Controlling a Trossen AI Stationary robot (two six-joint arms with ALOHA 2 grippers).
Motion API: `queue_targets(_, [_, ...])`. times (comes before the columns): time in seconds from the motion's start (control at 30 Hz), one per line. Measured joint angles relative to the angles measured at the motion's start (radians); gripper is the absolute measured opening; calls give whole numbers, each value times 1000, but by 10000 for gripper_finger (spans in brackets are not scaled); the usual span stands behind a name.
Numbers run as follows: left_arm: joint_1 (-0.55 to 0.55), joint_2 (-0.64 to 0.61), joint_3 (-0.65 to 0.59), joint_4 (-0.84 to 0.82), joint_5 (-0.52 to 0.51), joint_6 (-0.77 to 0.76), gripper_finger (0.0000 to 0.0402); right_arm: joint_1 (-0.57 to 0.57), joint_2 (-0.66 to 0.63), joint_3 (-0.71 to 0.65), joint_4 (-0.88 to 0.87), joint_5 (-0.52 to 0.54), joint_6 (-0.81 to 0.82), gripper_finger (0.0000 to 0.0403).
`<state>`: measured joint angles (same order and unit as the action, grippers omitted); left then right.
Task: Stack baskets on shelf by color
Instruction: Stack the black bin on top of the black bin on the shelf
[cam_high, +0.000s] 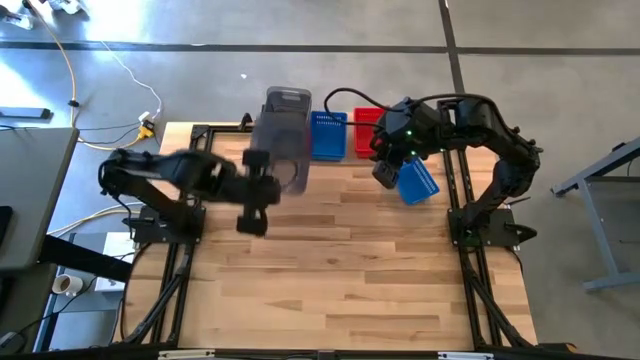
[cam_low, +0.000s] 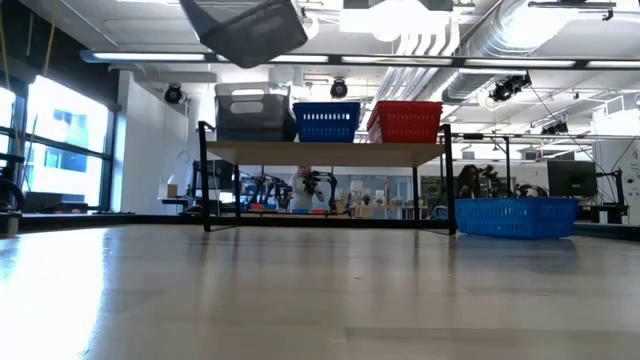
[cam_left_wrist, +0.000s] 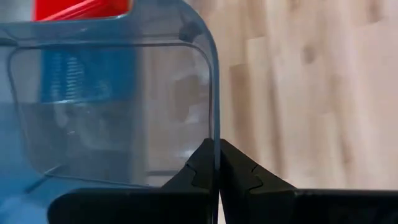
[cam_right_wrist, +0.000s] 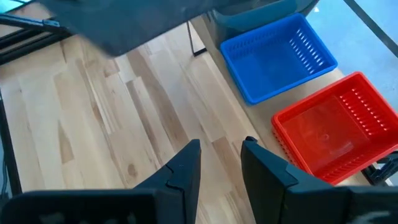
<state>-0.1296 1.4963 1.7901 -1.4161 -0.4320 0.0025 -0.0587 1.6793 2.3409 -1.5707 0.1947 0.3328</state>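
The grey basket is up in the air, held by its rim in the left claw, whose fingers are pinched tight together on the clear plastic wall. From the low camera it hangs tilted above the shelf, over the shelf's left end.

On the shelf itself there's a grey stack at the left, a blue basket in the middle and a red basket at the right, all sitting side by side on the plank.

Another blue basket sits on the desk just right of the shelf, at an angle from above, right next to the right arm. The right claw hovers over that far-right area with its fingers apart and nothing between them; its wrist camera looks down on the blue and red baskets on the shelf.

The left arm reaches in from the left side of the desk toward the shelf at the far edge.
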Motion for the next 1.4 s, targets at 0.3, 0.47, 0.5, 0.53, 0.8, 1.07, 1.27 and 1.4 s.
queue_targets(0.3, [274, -45, 0, 14, 9, 365, 0, -2, 0, 0, 0, 15, 34, 101])
queue_targets(0.47, [434, -48, 0, 27, 81, 547, 0, -2, 0, 0, 0, 16, 57, 101])
queue_targets(0.5, [463, -48, 0, 30, 102, 579, 0, -2, 0, 0, 0, 19, 60, 101])
queue_targets(0.53, [490, -48, 0, 32, 117, 608, 0, -2, 0, 0, 0, 23, 62, 101])
queue_targets(0.8, [659, -48, -1, 99, 229, 779, 0, -2, 0, 0, 0, 77, 72, 101])
queue_targets(1.07, [740, -20, -1, 105, 305, 811, 0, -3, 0, 0, 0, 105, 97, 101])
queue_targets(1.27, [747, -6, -1, 105, 325, 813, 0, -3, 0, 0, 0, 146, 115, 101])
queue_targets(1.4, [747, -6, -1, 104, 361, 813, 0, -3, 0, 0, 0, 146, 120, 101])
